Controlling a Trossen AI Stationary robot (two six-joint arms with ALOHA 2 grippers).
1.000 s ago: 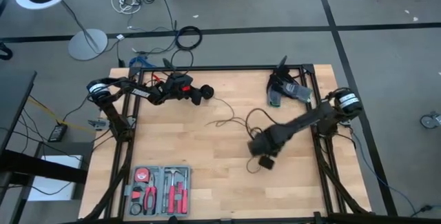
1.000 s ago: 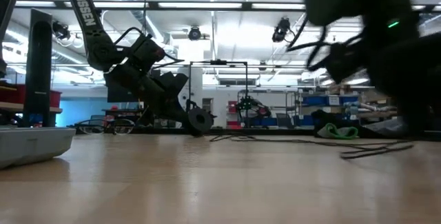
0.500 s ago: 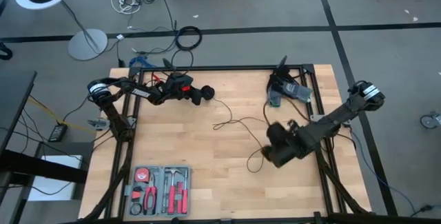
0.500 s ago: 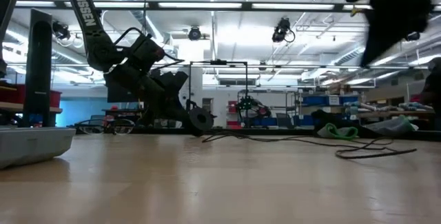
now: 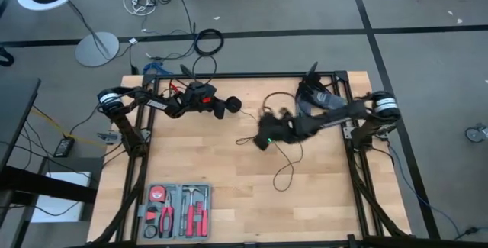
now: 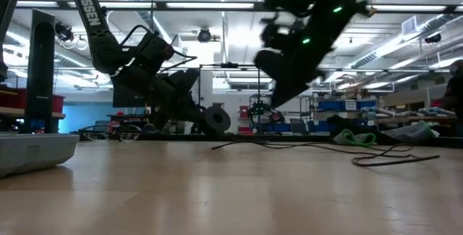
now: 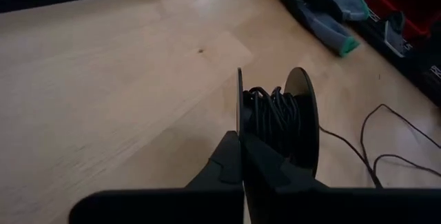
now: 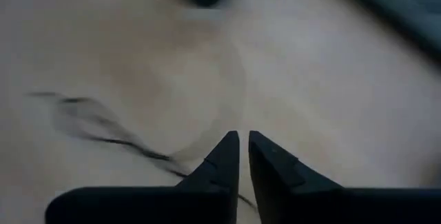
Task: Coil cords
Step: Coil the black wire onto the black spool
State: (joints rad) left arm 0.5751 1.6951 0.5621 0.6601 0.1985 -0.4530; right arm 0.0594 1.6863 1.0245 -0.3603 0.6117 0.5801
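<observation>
The left gripper (image 5: 216, 106) reaches low across the far side of the desk (image 5: 229, 202), its fingers pressed together on a black spool (image 7: 279, 117) wound with cord; the spool's discs stand upright. The right gripper (image 5: 261, 140) stretches toward the spool, raised above the desk, its fingertips a sliver apart with nothing between them. This arm is blurred. The loose cord (image 5: 286, 168) trails away from the spool in thin, faint loops.
</observation>
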